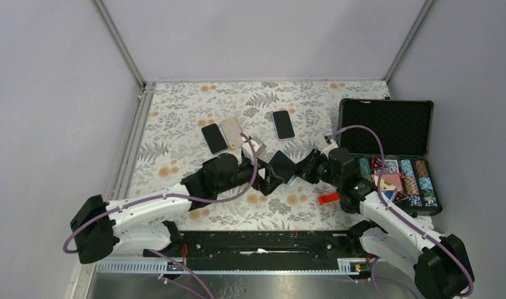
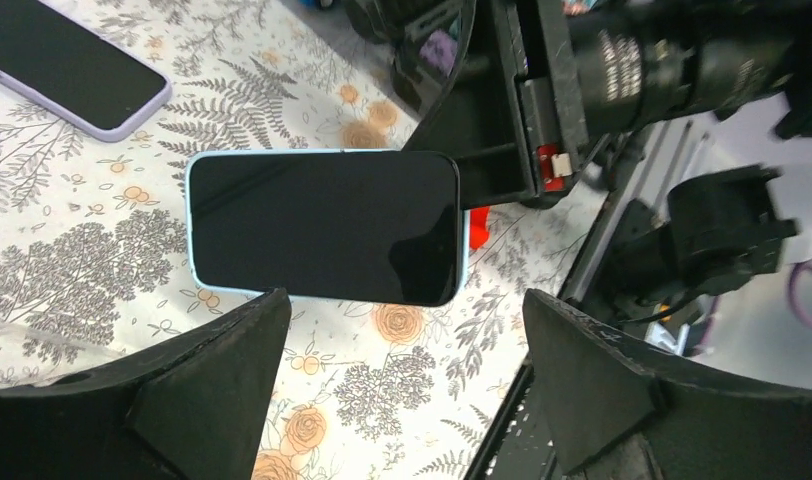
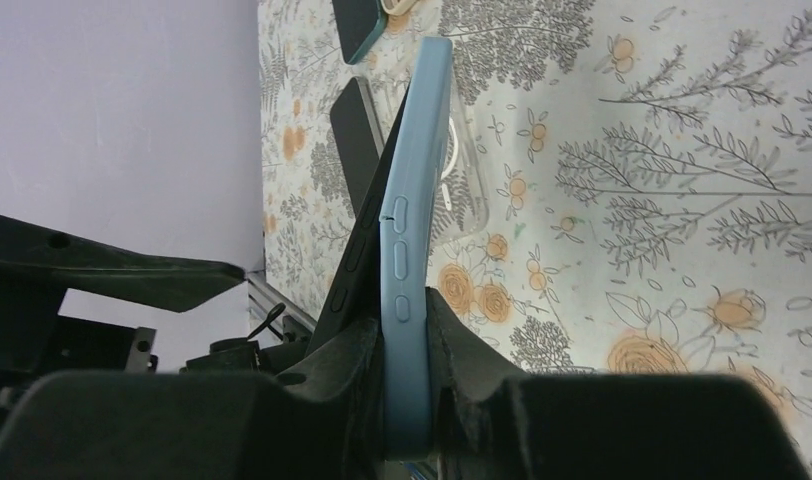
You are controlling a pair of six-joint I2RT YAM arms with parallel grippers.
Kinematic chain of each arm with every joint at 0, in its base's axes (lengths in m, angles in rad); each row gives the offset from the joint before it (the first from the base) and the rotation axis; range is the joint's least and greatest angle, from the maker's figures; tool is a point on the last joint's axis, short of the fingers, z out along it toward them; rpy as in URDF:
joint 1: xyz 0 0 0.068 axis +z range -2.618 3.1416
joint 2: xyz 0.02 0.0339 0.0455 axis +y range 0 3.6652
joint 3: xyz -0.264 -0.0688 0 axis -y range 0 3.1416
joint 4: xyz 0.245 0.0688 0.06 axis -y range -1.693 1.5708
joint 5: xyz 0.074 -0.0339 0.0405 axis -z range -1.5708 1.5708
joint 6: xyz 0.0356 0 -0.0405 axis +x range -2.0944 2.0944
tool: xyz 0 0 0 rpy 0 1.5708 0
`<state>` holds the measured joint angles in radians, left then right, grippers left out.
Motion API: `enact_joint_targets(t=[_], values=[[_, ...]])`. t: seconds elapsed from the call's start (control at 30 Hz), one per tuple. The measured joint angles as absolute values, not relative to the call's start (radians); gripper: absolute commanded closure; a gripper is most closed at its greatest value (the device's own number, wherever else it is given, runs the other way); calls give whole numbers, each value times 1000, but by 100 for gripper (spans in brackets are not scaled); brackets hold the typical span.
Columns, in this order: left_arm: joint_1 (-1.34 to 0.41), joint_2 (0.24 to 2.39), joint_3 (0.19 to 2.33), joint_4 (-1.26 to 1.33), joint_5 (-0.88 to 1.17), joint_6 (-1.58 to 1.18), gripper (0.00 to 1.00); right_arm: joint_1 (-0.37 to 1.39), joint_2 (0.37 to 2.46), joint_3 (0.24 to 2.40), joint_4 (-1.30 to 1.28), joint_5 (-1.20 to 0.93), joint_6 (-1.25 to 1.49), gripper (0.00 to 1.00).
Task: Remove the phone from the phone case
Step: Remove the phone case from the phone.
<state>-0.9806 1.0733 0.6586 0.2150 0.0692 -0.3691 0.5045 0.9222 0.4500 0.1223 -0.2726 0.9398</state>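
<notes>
Evidently mid-extraction: the left claw (image 2: 400, 310) gaped empty before the phone (image 2: 322, 225), seemingly half-levered from the blue phone case (image 3: 410, 250), which the right claw (image 3: 407, 330) pinched tight above the surface (image 2: 82, 270). Next, the left needed the phone's free edge.

Dark-screened phone (image 2: 322, 225) stands edge-up, seemingly half peeled from its light-blue case (image 3: 414, 260).

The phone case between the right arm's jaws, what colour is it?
The case is light blue; the right wrist view shows it best.

Top view high, looking down; wrist views close, both sharing phone (image 2: 322, 225)
</notes>
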Motion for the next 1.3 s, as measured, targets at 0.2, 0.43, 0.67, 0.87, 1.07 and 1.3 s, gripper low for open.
enact_joint_targets(t=[0.2, 0.43, 0.67, 0.87, 1.07, 1.3], values=[[-1084, 1266, 764, 200, -42, -270, 11, 504, 869, 450, 35, -255, 940, 100], [-1163, 1374, 820, 210, -154, -205, 34, 504, 857, 447, -32, -252, 940, 100], [-1197, 1411, 822, 238, -208, -199, 55, 502, 841, 429, -60, -248, 942, 100], [-1203, 1414, 822, 263, -212, -207, 44, 502, 825, 427, -71, -248, 942, 100], [-1203, 1448, 820, 286, -214, -215, 46, 501, 820, 427, -105, -253, 938, 100], [-1216, 1464, 820, 294, -202, -229, 53, 501, 821, 427, -146, -249, 931, 100]])
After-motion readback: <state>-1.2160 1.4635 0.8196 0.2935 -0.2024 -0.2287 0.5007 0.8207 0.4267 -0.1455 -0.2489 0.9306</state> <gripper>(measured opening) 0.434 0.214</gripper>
